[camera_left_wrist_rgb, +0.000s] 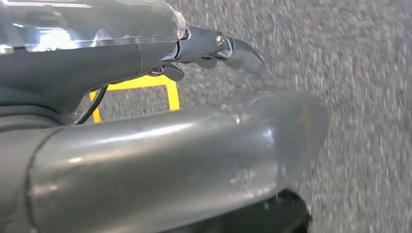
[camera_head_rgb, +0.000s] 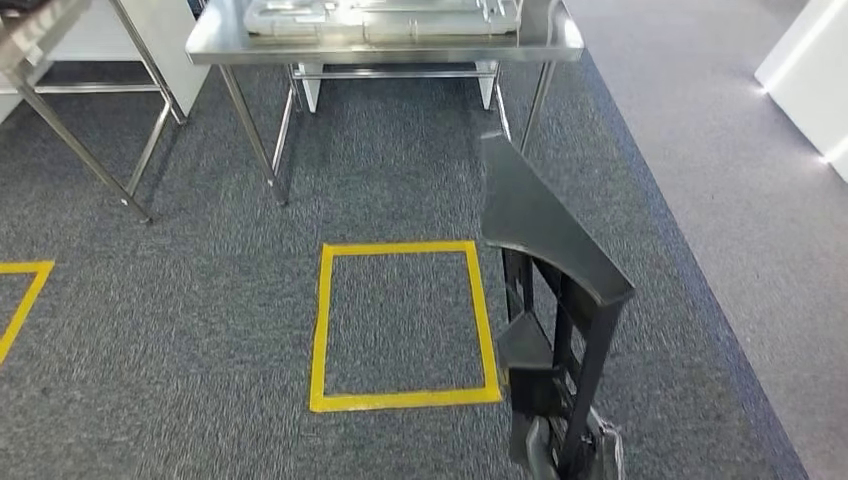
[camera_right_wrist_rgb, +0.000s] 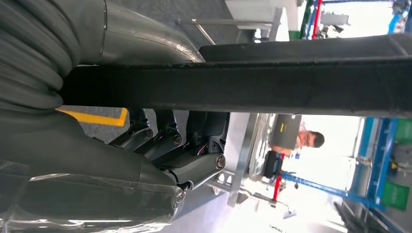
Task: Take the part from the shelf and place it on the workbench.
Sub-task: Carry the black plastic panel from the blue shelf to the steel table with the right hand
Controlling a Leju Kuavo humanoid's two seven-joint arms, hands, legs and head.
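Note:
The part is a black angular frame with a flat slanted top and open ribs. It stands upright at the lower right of the head view, above the carpet. My right hand grips its lower end. In the right wrist view the dark fingers wrap around a black bar of the part. The steel workbench stands ahead at the top of the head view, well apart from the part. My left hand hangs over the carpet, fingers apart from the thumb, holding nothing.
Grey metal pieces lie on the workbench. A second steel table stands at the far left. A yellow taped square marks the carpet just left of the part. A white unit is at the right. A person stands beyond the bench.

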